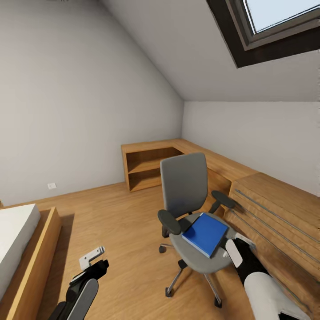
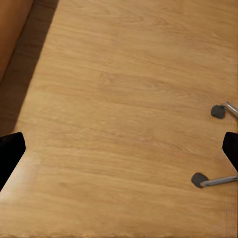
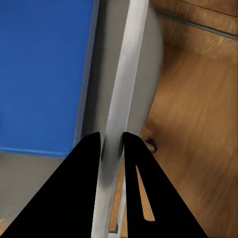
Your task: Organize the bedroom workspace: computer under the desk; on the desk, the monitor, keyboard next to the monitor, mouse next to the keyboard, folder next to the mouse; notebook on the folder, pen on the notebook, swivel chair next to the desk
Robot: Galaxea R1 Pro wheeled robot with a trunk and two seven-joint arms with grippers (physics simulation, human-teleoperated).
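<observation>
Little of the job looks done. The blue folder (image 1: pixel 205 234) still lies on the seat of the swivel chair (image 1: pixel 184 186), so carrying it to the surface, stacking the notebook and pen on it and parking the chair are all, by my reading, yet to come.

The one sign of progress is at the right claw (image 3: pixel 113 141), which sits at the seat's front edge, just beside the folder. Its two black fingers are nearly together and pinch a slim silver-white stick that I take to be the pen (image 3: pixel 124 89) (it runs straight out past the fingertips, alongside the folder's long edge).

The left claw (image 1: pixel 93 258) hangs low over the wood floor (image 1: pixel 120 222), well apart from the chair on its armrest side. Its fingers are spread wide with nothing between them, and its wrist camera looks down on two of the chair's casters (image 2: pixel 217 111).

The folder is a flat, hard-edged rectangle of matte saturated blue, with a thin paler rim. The chair has grey cloth on a rounded seat and tall back, black padded armrests and shiny metal legs. Behind and beside the chair run low cabinets (image 1: pixel 266 195) of light, grained wood with open shelves. The floor is the same warm plank.
</observation>
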